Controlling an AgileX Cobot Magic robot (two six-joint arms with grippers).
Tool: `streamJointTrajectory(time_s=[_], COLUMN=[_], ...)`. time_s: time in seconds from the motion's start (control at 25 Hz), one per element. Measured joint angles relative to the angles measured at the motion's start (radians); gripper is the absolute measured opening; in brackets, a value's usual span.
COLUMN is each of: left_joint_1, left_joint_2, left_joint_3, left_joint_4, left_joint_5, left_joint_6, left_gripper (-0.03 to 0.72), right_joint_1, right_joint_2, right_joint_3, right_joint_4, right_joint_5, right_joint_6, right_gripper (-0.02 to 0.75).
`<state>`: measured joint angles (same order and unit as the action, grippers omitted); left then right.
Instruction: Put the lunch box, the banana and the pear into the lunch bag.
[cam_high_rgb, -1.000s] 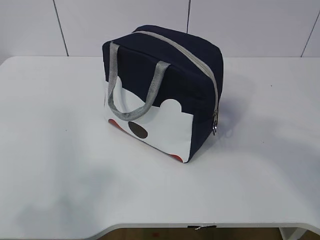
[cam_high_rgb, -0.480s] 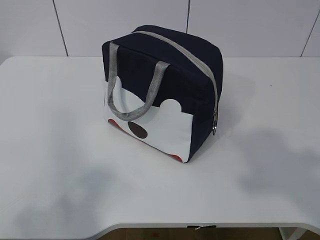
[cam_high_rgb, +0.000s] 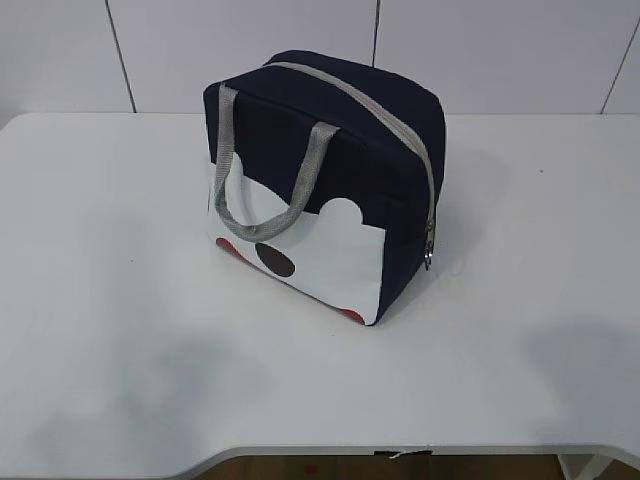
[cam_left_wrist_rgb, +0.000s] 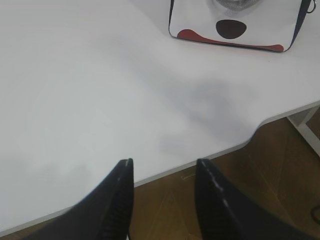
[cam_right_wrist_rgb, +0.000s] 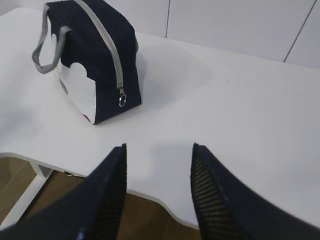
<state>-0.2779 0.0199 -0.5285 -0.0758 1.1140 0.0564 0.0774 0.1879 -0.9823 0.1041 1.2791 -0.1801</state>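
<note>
The lunch bag (cam_high_rgb: 325, 185) is seen standing upright on the white table (cam_high_rgb: 120, 300), toward the back middle in the exterior view. The grey zipper (cam_high_rgb: 385, 115) is run shut across the top and down the right side, and the ring pull (cam_high_rgb: 428, 258) is hung low on that side. One grey handle (cam_high_rgb: 262, 170) is draped over the white front panel (cam_high_rgb: 300, 250), where a brown dot and red patches are visible. Lunch box, banana and pear are not seen in any view.

No arm is caught in the exterior view; only soft shadows are cast on the tabletop at lower left and lower right.

Left gripper (cam_left_wrist_rgb: 162, 172): jaws are parted about halfway, nothing is held between them. It is hung over the table's near edge, with wood floor seen below, well apart from the bag, whose bottom front edge is seen at the top of the left wrist view.

Right gripper (cam_right_wrist_rgb: 157, 155): jaws are likewise parted about halfway and empty. It is held over the near table edge, well apart from the bag's zipper side, which is seen at upper left in the right wrist view.
</note>
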Motion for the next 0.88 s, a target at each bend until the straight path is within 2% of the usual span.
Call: streamJointTrajectory(time_s=[0.56,0.88], left_joint_1=[0.000,0.000], left_joint_2=[0.000,0.000], left_joint_3=[0.000,0.001], left_joint_4=[0.002,0.010], left_joint_5=[-0.002,-0.002], left_joint_6=[0.000,0.000], left_gripper=[0.308,0.308], right_joint_1=[0.000,0.000], right_joint_2=[-0.207,-0.207], right_joint_3=[0.375,0.425], right_joint_4=[-0.053,-0.055], right_joint_5=[0.002,0.002], right_joint_6=[0.093,0.095], right_gripper=[0.347,0.346])
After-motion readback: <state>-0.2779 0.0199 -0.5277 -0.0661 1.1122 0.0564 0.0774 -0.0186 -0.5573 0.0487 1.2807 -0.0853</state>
